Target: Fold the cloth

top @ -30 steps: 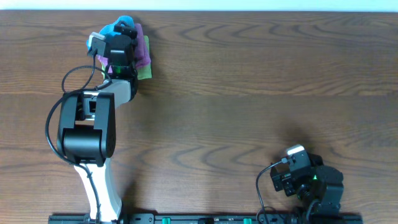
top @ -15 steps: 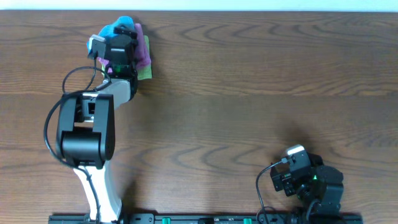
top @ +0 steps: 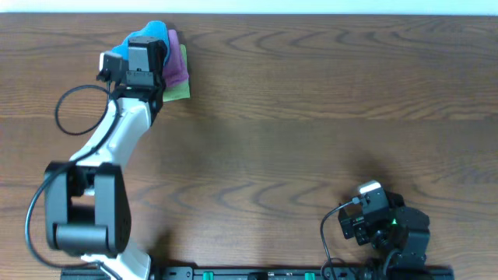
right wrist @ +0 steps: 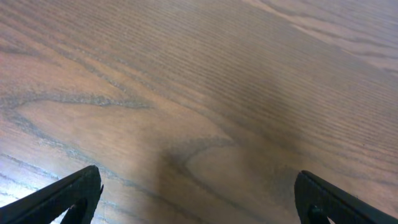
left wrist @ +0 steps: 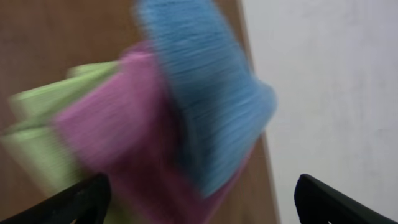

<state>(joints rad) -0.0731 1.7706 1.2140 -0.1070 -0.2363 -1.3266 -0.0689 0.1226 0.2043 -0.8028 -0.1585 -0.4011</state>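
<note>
Overhead: the cloth (top: 156, 31) sits at the far left of the table (top: 311, 117), close to the far edge, on top of a pink cloth (top: 174, 68), which in turn lies on a light green cloth (top: 180, 90). The left arm's wrist covers most of the blue fabric, with only its far end and a bit at the left showing, so its long axis cannot be read from this view. Left wrist view (blurred): the blue piece appears as an elongated band running from the top of the frame down toward bottom centre, leaning slightly right, its upper end cut off by the frame edge. It overlaps the pink layer, and the green one sticks out to the left. The left gripper (left wrist: 208, 202) has its jaws spread wide, and the blue band lies ahead of it, in the span between the two fingertips. Contact with the fabric cannot be told. The right gripper (right wrist: 205, 196) is at the near right, well apart from the stack, jaws spread wide over bare wood, holding nothing.
</note>
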